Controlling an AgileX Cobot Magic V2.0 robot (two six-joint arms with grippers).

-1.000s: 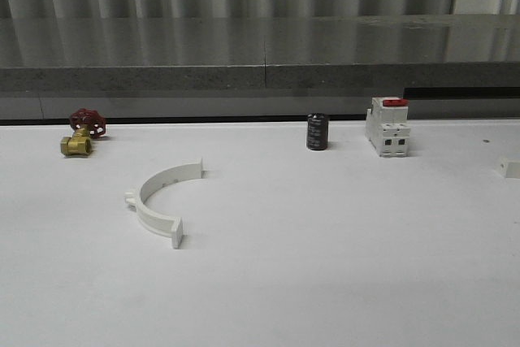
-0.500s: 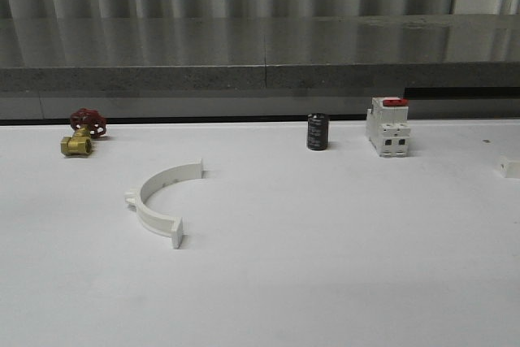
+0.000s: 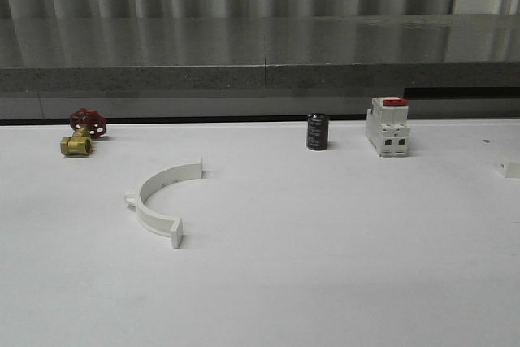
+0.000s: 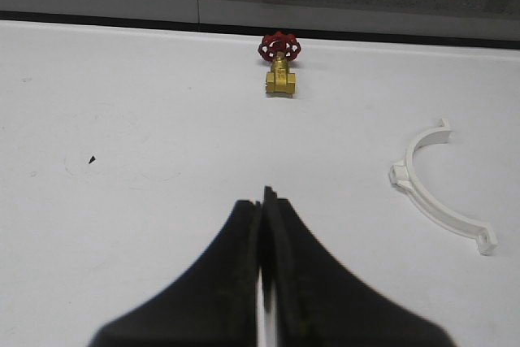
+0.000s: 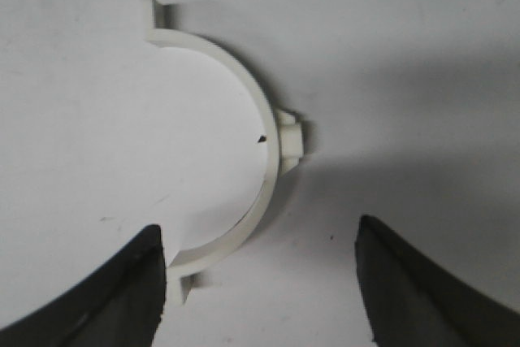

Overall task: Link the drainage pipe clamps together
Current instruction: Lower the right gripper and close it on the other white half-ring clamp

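- Drainage pipe clamps are lying apart on the white table (image 3: 325,266): one half-ring (image 3: 160,198) is resting flat left of centre, its open side facing right, ready for mating.
- Second half-ring (image 5: 244,160) is lying directly beneath the right end effector (image 5: 260,282), whose jaws are standing wide open, seemingly lining up a grasp.
- Left end effector (image 4: 262,225) is hovering with fingers pressed together, empty, well short of the brass valve (image 4: 280,62), probably waiting.

Both the left pincer (image 4: 262,201) and right pincer (image 5: 258,282) have dark, seemingly black, smoothly tapering fingers.
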